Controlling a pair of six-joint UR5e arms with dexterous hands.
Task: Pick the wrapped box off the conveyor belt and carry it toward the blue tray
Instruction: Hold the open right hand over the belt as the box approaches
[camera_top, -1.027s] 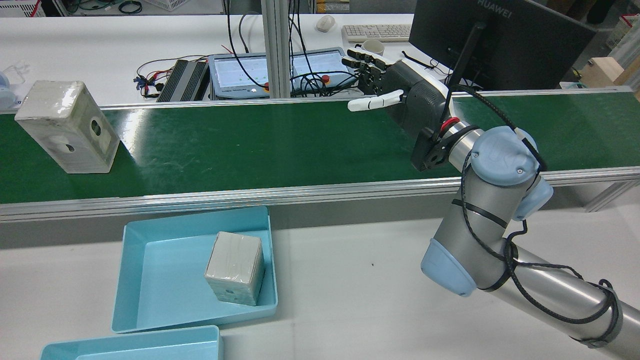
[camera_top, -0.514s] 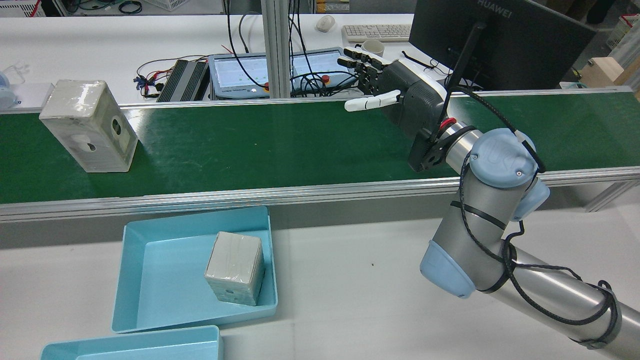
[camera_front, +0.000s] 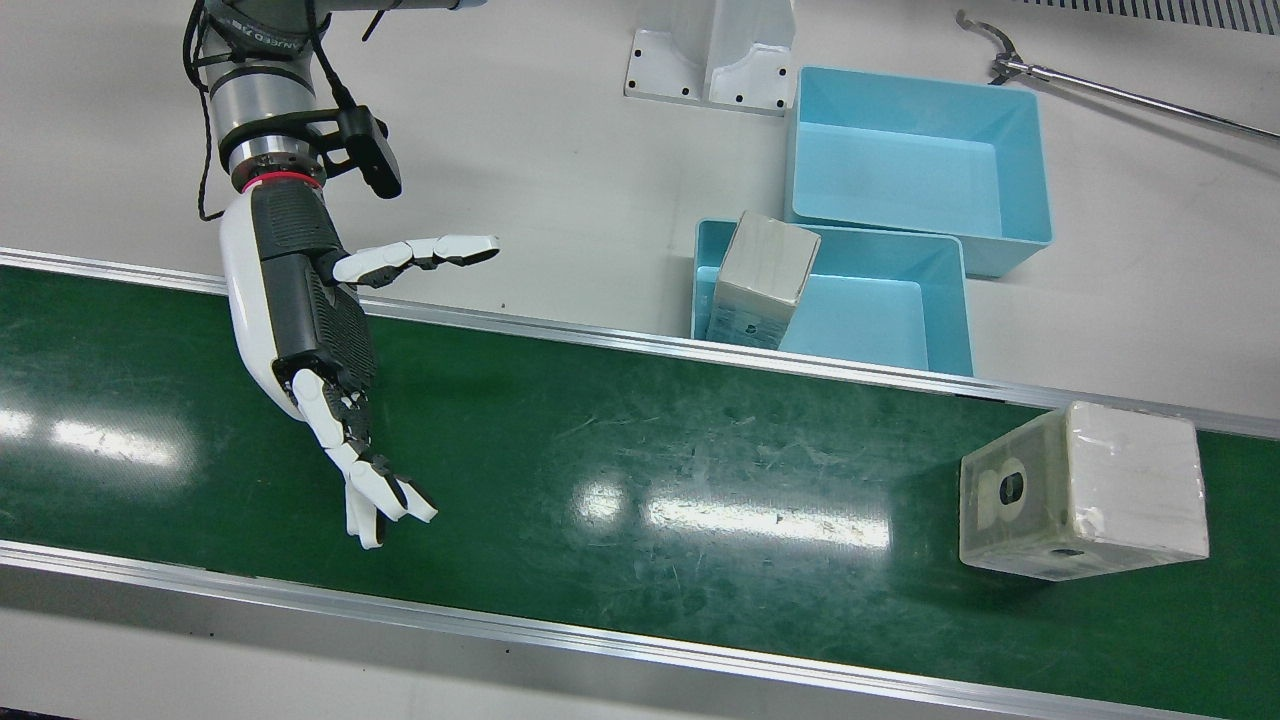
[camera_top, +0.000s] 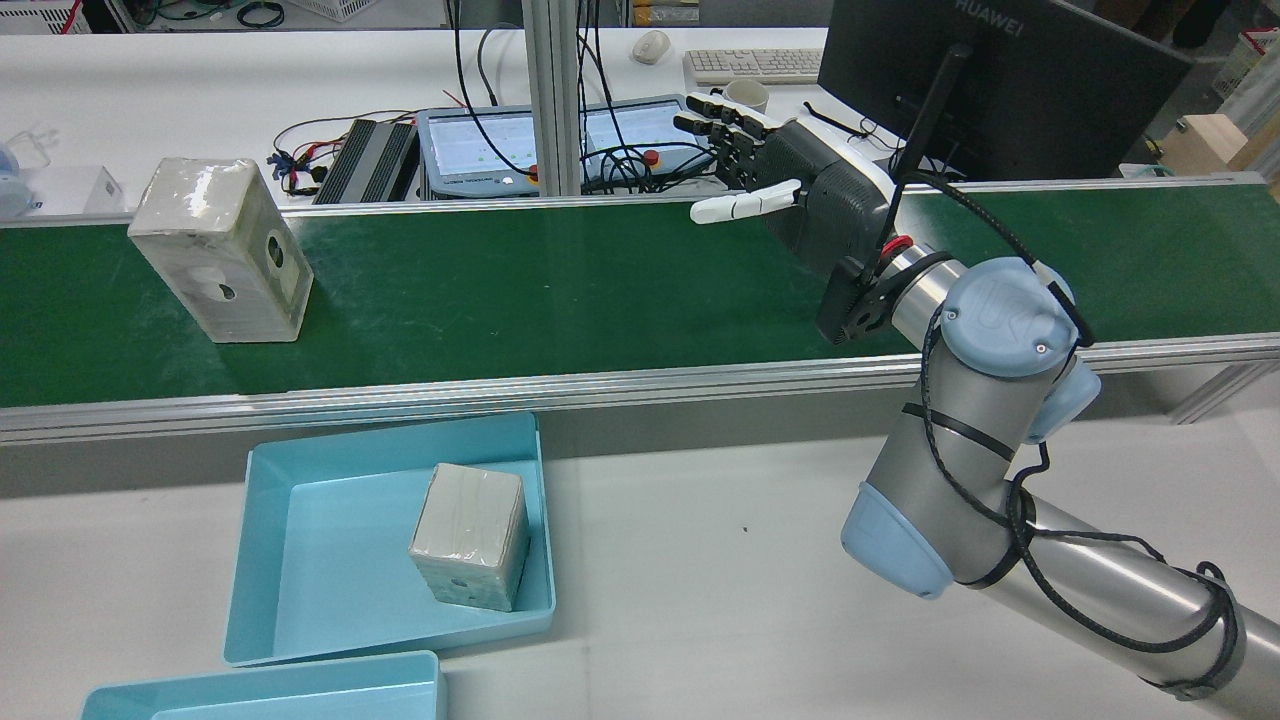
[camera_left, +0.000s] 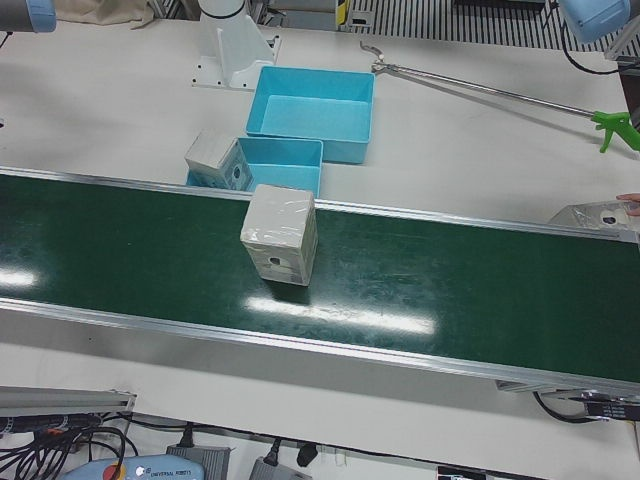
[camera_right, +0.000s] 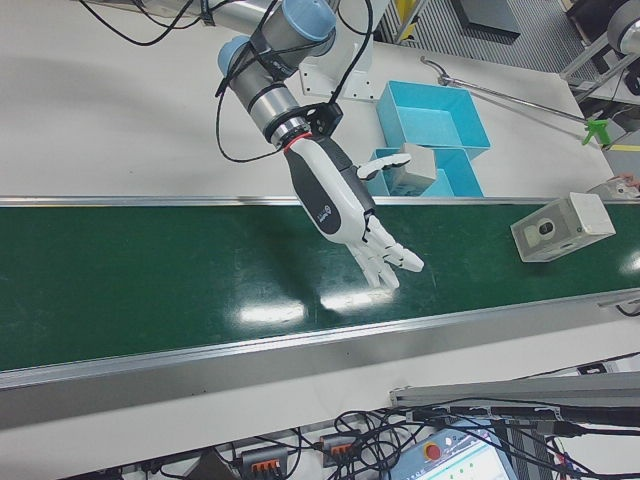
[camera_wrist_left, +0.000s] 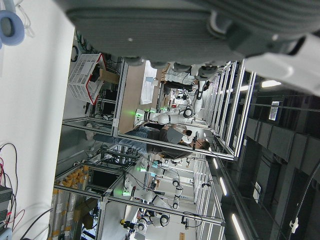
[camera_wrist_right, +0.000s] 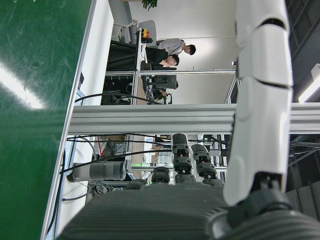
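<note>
Fingers (camera_front: 370, 490): right hand (camera_front: 310, 330) spread, empty, above belt (camera_front: 600, 440).
Left hand (camera_wrist_left: 200, 25): only its own camera shows it; finger state unclear.
Box (camera_front: 1085, 490): on belt, well apart from right hand.
Tray (camera_front: 945, 300): holds another box (camera_front: 762, 275).

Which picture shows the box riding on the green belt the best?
The left-front view: the wrapped box sits mid-picture, whole and unblocked. The front view and rear view show it near one side. The right-front view shows it small at the edge. The hand views miss it.
</note>
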